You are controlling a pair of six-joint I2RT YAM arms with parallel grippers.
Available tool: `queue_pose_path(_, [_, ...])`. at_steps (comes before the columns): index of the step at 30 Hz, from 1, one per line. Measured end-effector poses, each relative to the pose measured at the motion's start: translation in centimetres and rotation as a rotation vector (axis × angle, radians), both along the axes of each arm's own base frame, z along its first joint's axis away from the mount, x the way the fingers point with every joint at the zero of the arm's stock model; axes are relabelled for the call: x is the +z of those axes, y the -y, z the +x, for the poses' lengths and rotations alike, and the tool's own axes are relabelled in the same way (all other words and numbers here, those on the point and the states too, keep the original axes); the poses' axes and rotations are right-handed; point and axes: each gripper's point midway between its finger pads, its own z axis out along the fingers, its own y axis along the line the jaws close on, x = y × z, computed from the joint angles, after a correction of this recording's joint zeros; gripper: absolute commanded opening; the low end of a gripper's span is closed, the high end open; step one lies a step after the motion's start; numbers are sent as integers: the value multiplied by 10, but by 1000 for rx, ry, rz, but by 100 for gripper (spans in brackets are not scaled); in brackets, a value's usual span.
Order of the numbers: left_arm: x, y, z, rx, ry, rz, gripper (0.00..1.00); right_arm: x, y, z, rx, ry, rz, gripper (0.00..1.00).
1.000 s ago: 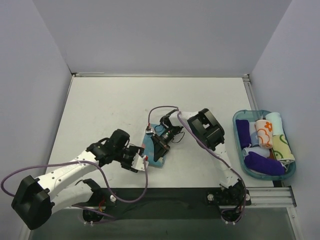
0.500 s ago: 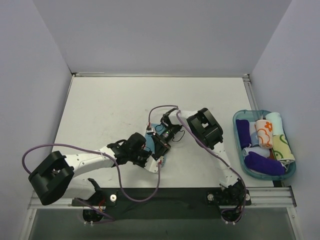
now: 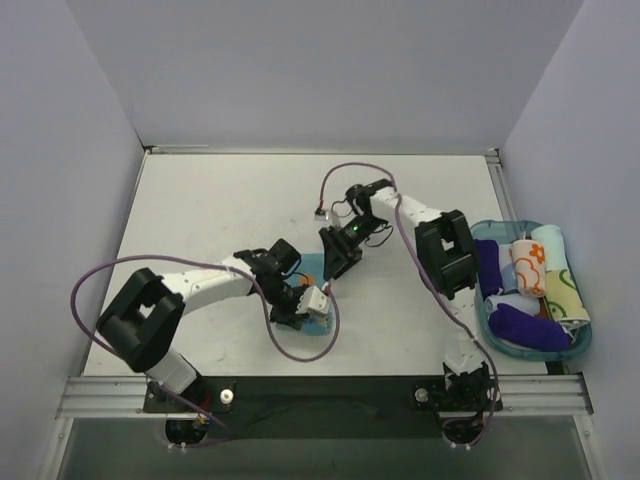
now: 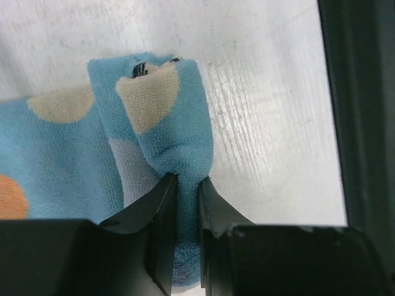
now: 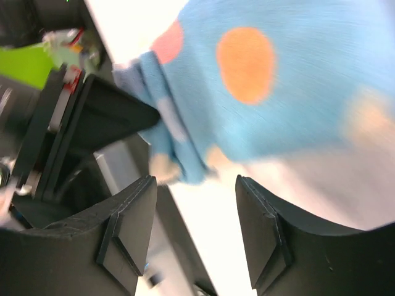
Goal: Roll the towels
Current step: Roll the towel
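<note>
The light blue towel with orange and yellow dots (image 3: 313, 268) lies on the table between the two grippers. My left gripper (image 3: 304, 300) is shut on a folded-over edge of the towel (image 4: 62, 154), with the fold pinched between the jaws (image 4: 188, 182). My right gripper (image 3: 335, 262) is open and empty, just above the far side of the towel (image 5: 296, 80); its view is blurred and shows the left gripper (image 5: 92, 117) beyond the towel. The white towel with orange prints (image 3: 527, 265) lies rolled in the tray.
A teal tray (image 3: 474, 235) at the right edge holds several rolled cloths, among them purple ones (image 3: 528, 328). Purple cables loop over the table near both arms. Grey walls enclose the table on three sides.
My left arm has swung right and reached onto the blue towel, closing on its edge. My right gripper has drawn back and up from the towel, its arm stretched further over the table.
</note>
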Motion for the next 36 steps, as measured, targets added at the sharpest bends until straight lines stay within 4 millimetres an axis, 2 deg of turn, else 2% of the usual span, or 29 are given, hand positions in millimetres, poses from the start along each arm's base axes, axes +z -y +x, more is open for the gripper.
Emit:
queue_pose_path(4, [0, -4, 5, 84, -236, 17, 10, 30, 34, 41, -99, 196, -18, 52])
queue_pose_path(7, [0, -6, 10, 148, -416, 31, 11, 54, 60, 48, -156, 320, -34, 50])
queue_pose_path(12, [0, -7, 19, 258, -705, 61, 11, 81, 83, 16, -165, 460, -48, 45])
queue_pose_path(17, [-2, -9, 28, 353, -902, 113, 12, 83, 94, -26, -118, 564, -80, 44])
queue_pose_path(24, [-3, -10, 33, 424, -1033, 193, 13, 73, 70, -72, 103, 769, -122, 46])
queue_pose_path(30, [-3, -9, 35, 446, -1080, 230, 17, 67, 48, -72, 257, 970, -169, 59])
queue_pose_path(36, [-3, -11, 36, 464, -1118, 254, 17, 28, -2, -74, 470, 1120, -204, 60])
